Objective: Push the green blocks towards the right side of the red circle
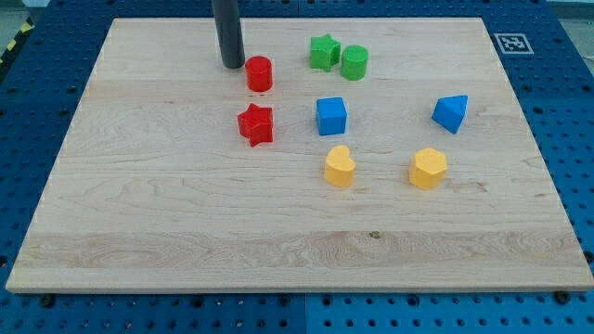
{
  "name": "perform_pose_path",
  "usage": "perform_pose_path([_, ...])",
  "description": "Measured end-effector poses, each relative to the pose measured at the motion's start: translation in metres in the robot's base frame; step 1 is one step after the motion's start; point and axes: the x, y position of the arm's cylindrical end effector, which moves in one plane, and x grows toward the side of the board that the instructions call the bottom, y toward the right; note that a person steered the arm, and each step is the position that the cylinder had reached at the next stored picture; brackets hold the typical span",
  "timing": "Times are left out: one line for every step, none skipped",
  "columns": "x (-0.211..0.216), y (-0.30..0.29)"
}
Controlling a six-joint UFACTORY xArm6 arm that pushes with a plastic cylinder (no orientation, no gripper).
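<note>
A green star block (324, 52) and a green round block (354, 62) sit touching side by side near the view's top, right of centre. The red round block (259, 73) stands to their left, a short gap away from the star. My tip (232, 65) rests on the board just left of the red round block, very close to it, on the side away from the green blocks.
A red star block (256, 124) lies below the red round one. A blue cube (331, 116), a blue wedge-like block (450, 113), a yellow heart-like block (340, 166) and a yellow hexagonal block (428, 169) lie mid-board. The wooden board's edge (297, 289) borders blue perforated table.
</note>
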Motion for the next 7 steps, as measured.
perform_pose_path([0.002, 0.037])
perform_pose_path([0.011, 0.057])
perform_pose_path([0.021, 0.057])
perform_pose_path([-0.005, 0.053])
perform_pose_path([-0.048, 0.062])
perform_pose_path([-0.078, 0.128])
perform_pose_path([-0.086, 0.168])
